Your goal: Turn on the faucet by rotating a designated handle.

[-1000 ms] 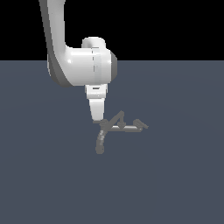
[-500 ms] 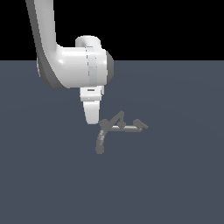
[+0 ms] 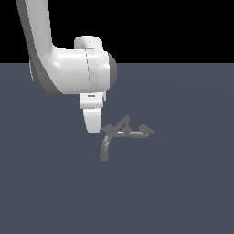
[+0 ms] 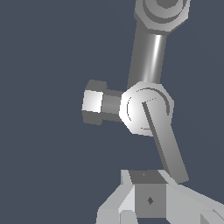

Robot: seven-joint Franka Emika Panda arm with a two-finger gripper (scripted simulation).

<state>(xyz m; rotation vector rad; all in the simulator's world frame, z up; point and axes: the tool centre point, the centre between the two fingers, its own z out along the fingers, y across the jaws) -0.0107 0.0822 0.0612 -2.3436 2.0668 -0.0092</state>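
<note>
Exterior and wrist views of the faucet-turning task. Over the last second the white arm has swung toward the left of the exterior frame, carrying the tool (image 3: 93,122) off the faucet (image 3: 119,133) to its left end; this probably lines up a sideways push. The faucet sits on the grey table (image 3: 183,183) at frame centre, its spout (image 3: 105,148) curving down-left. The handle (image 4: 165,146), a thin straight rod, slants toward the tool body in the wrist view. The tool grips nothing visible; its opening cannot be judged, and contact is uncertain.
</note>
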